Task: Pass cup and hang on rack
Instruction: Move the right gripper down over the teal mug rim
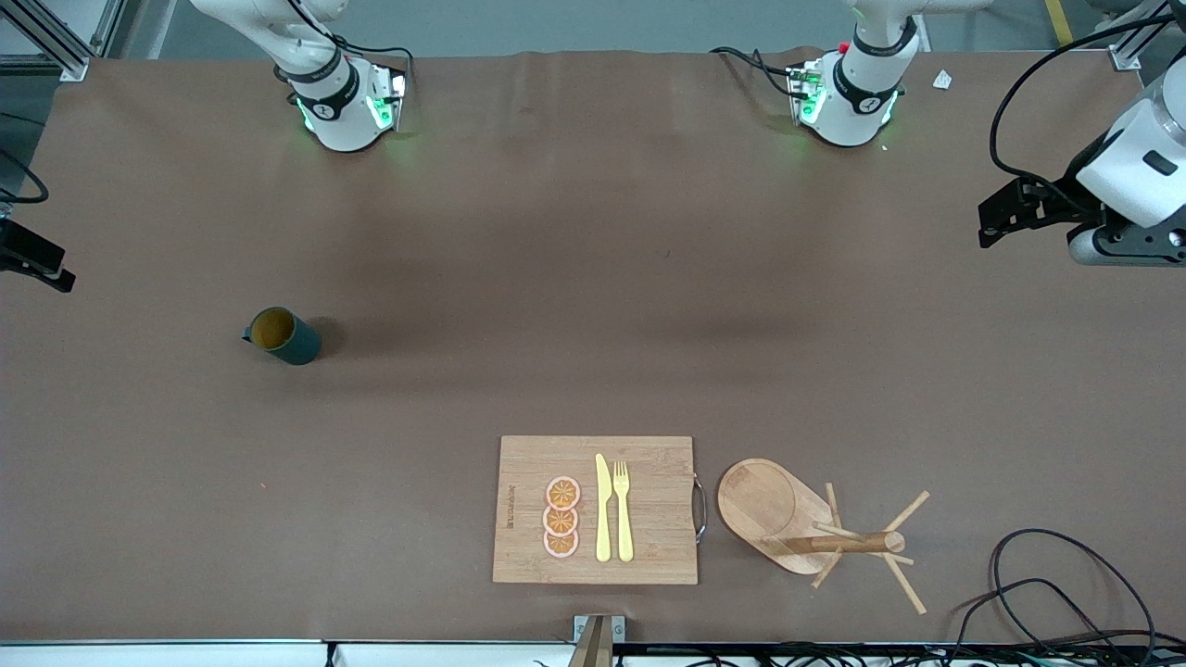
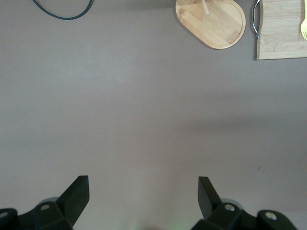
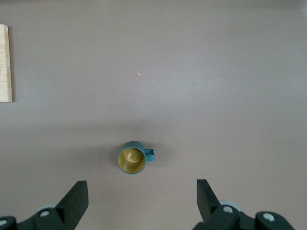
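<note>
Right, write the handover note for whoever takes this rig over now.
Left gripper: open, holding nothing, up over bare table at the left arm's end.
Right gripper: open, holding nothing, high over the table near the cup.
Cup: upright on the table toward the right arm's end, untouched.
Rack: upright beside the cutting board, toward the left arm's end, nearer the front camera than the cup; no cup on its pegs.
Done: nothing yet.
Left: pick up the cup, pass it between the arms, hang it on the rack.

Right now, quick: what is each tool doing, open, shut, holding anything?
Left tool: open, empty, up over bare table toward the left arm's end.
Right tool: open, empty, over the table near the cup.
</note>
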`<state>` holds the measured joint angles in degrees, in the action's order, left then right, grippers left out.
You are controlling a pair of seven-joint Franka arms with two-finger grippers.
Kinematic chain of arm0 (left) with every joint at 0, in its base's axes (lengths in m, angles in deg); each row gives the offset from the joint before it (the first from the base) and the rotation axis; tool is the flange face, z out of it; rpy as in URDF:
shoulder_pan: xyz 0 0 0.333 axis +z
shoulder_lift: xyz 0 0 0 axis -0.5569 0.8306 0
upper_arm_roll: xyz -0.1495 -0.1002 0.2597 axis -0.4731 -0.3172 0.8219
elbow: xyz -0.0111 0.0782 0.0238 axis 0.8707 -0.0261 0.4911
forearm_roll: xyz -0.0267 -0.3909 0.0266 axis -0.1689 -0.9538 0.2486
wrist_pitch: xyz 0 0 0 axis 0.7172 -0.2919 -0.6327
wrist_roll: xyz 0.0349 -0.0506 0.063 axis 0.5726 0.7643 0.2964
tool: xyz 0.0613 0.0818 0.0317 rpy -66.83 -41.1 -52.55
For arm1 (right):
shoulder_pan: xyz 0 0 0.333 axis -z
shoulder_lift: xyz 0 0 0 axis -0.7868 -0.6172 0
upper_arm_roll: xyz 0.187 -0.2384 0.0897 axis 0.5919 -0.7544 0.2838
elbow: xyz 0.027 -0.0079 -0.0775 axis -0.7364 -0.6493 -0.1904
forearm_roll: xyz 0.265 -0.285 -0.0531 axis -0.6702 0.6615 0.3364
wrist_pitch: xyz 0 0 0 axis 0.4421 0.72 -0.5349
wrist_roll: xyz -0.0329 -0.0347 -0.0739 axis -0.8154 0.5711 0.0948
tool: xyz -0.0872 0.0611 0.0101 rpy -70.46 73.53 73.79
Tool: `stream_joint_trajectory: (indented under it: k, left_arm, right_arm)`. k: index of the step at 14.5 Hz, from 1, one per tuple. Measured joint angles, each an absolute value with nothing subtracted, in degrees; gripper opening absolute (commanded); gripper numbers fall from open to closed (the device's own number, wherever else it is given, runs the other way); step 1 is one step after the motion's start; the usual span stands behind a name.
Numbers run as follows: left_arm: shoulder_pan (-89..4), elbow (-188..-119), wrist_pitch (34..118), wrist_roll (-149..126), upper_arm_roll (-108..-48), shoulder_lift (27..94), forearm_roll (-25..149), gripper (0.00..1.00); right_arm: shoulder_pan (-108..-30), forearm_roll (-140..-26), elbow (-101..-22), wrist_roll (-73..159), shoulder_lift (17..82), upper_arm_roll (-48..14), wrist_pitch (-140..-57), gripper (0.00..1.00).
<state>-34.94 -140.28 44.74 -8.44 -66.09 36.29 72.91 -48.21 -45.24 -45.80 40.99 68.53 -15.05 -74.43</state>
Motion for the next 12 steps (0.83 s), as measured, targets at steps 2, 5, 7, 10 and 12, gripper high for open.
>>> stream_joint_trajectory:
  k: [2,5,7,10,12]
  left_arm:
    - [-35.10,-140.28,44.71,-8.44,-66.12,36.29,72.91,1.00]
    - [-35.11,-140.28,44.71,-8.44,-66.14,36.29,72.91,1.00]
    - [-35.10,-140.24,44.71,-8.44,-66.13,36.29,72.91,1.00]
    - [-35.07,-140.07,44.71,-8.44,-66.13,36.29,72.91,1.00]
    - [-35.06,-140.06,44.71,-8.44,-66.12,36.29,72.91,1.00]
  right_arm:
    - [-48.21,-45.24,-45.80,40.99,68.53,-15.05,-74.43,1.00]
    - [-48.21,-45.24,-45.80,40.99,68.53,-15.05,-74.43,1.00]
    - [-48.21,-45.24,-45.80,41.05,68.53,-15.05,-74.36,1.00]
    - [-48.21,-45.24,-45.96,41.40,68.48,-15.08,-73.36,1.00]
    - [-48.21,-45.24,-46.01,40.62,68.37,-15.13,-73.23,1.00]
